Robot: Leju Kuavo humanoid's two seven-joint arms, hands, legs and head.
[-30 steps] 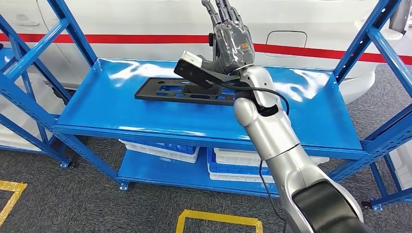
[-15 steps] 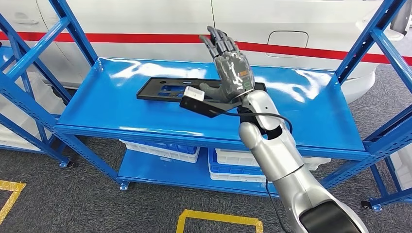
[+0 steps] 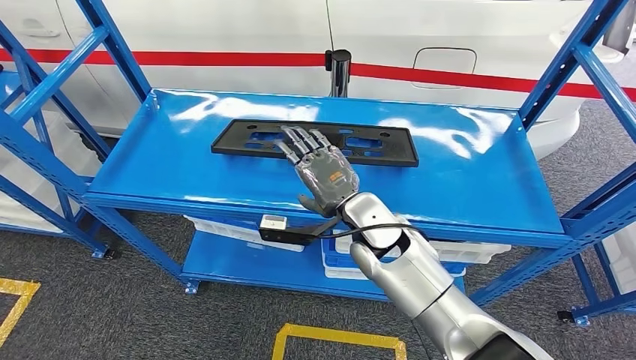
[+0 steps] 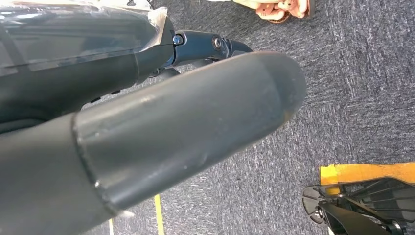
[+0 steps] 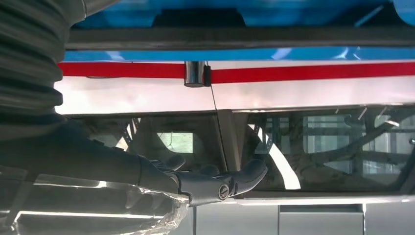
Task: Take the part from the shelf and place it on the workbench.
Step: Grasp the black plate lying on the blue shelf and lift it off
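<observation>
Right hand [image 3: 322, 171], fingers spread and holding nothing, has dropped from high above the shelf [image 3: 480, 180] to hover at frame centre over the black part [image 3: 247, 140], so the grasp looks imminent.

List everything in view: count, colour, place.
part: 1, black flat perforated panel, on the top shelf deck.
shelf: 1, blue steel, in front of the robot.
crates: white and blue, on the lower shelf.
vehicle body: 1, white with a red barrier belt in front of it, behind the shelf.
floor markings: yellow, on grey carpet.
person's foot: 1, on the carpet in the left wrist view.
right hand: 1, grey, fingers spread above the part's near edge.
left hand: 1, dark grey, hanging over the floor.
</observation>
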